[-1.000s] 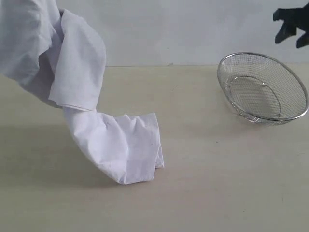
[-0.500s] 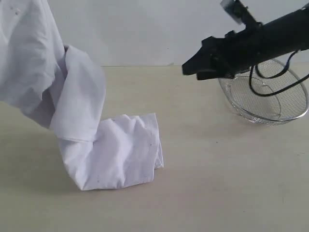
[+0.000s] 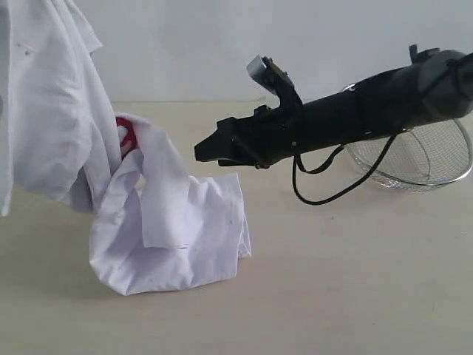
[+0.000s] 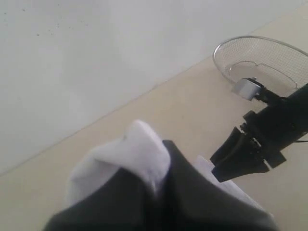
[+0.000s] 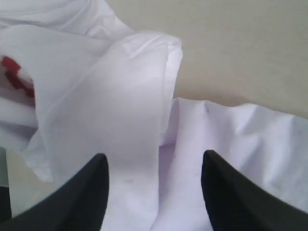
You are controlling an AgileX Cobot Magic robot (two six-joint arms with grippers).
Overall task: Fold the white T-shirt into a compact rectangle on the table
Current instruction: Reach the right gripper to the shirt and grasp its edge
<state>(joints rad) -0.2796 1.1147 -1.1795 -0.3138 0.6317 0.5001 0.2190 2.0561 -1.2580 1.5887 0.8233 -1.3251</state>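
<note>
Low exterior camera faces table (image 3: 355, 296) — wrist cameras close on white T-shirt (image 5: 120, 96).

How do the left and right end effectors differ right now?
The left end effector is shut on the white T-shirt, holding part of it above the table; the right end effector is open and empty. Cloth drapes over the left; the right hovers bare beside the shirt. Both are black.

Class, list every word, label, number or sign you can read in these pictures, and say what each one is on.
None can be read.
Red print on the white T-shirt: only a fragment shows between folds, too little to read.
Mesh basket: no markings visible.
</note>
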